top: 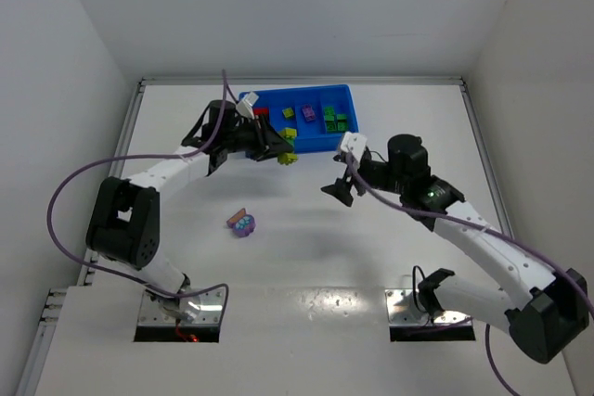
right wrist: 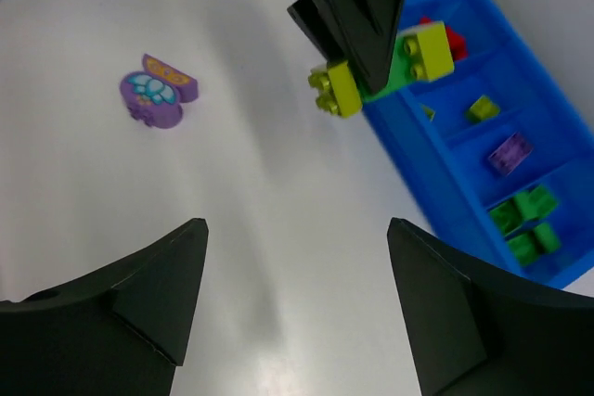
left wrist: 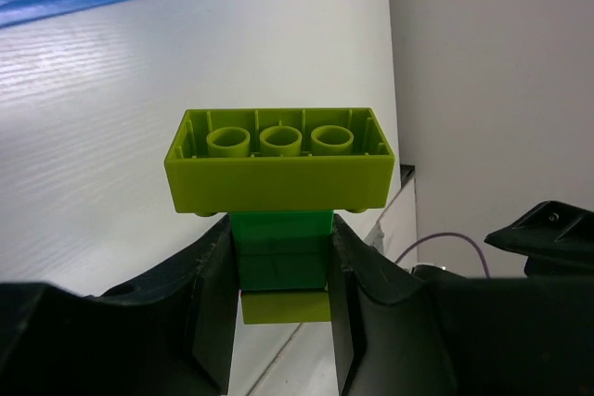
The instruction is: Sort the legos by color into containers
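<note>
While the left gripper hung at the near left corner of the blue tray, its fingers were clamped on a cluster of legos; a yellow-green brick lay across the top, a green one sat below it between the pads, and another yellow-green piece showed at the lower end. Seen from above, the cluster lay just beside the tray's near wall, outside every compartment. Inside the tray, from left to right, lay a red brick, a yellow-green brick, a purple brick and several green bricks, each colour in its own compartment. A purple piece with a pale blue pattern lay alone on the table, well apart from the tray. The right gripper hovered over bare table near the tray's right end; its fingers were spread wide with nothing between them.
</note>
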You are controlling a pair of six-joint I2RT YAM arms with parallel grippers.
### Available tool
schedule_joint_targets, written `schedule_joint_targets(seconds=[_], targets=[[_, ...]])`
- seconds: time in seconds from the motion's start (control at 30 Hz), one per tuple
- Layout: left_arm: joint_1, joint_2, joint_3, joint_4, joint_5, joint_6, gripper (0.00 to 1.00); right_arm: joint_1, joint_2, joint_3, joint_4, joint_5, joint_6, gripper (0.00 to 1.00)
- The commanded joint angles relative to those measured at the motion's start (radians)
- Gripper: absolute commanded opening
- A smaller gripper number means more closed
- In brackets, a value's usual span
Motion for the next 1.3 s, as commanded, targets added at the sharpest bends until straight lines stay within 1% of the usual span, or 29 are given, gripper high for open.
schedule_joint_targets(seconds=[0.0,0.03,0.1,0.17,0.2,0.23,0.27,0.3,0.33,0.37,0.47,0.5,0.6,0.73,0.97,1.27], targets=[[-0.038,-0.012,0.041,0.051,0.03,-0.048,0.0,0.04,-0.012,-0.024,0.166,0.036,-0.26,0.78],[-0.055,-0.023,0.041,0.051,0.03,-0.057,0.0,0.04,0.003,-0.033,0.166,0.025,-0.3,0.77],[-0.069,-0.023,0.041,0.051,0.03,-0.057,0.0,0.069,0.039,-0.033,0.199,0.025,-0.3,0.77],[-0.08,-0.043,0.041,0.061,0.011,-0.068,0.0,0.082,0.083,0.008,0.21,0.1,-0.115,0.77],[-0.08,-0.043,0.041,0.061,0.0,-0.068,0.0,0.082,0.149,0.043,0.191,0.138,-0.019,0.78],[-0.08,-0.055,0.041,0.061,-0.014,-0.08,0.0,0.066,0.184,0.118,0.145,0.139,0.088,0.81],[-0.08,-0.075,0.032,0.061,-0.072,-0.091,0.0,0.046,0.216,0.154,0.119,0.139,0.31,0.85],[-0.08,-0.089,0.032,0.052,-0.11,-0.091,0.0,0.034,0.241,0.172,0.132,0.12,0.409,0.86],[-0.08,-0.102,0.02,0.063,-0.144,-0.111,0.0,0.023,0.241,0.154,0.175,0.085,0.486,0.87],[-0.08,-0.113,0.01,0.077,-0.17,-0.143,0.0,0.023,0.241,0.142,0.211,0.064,0.613,0.88],[-0.055,-0.113,0.039,0.048,-0.244,-0.163,0.0,0.034,0.282,0.157,0.244,0.05,0.718,0.9],[-0.041,-0.113,0.05,0.048,-0.275,-0.163,0.0,0.034,0.292,0.171,0.259,0.05,0.776,0.9],[-0.012,-0.104,0.059,0.048,-0.295,-0.2,0.0,0.023,0.333,0.209,0.294,0.05,0.847,0.9],[-0.001,-0.104,0.079,0.048,-0.307,-0.218,0.0,0.023,0.381,0.242,0.324,0.06,0.902,0.9],[-0.001,-0.104,0.089,0.057,-0.293,-0.252,0.0,0.034,0.45,0.286,0.335,0.172,0.915,0.9],[-0.001,-0.086,0.116,0.057,-0.263,-0.28,0.0,0.034,0.529,0.357,0.344,0.192,0.913,0.9]])
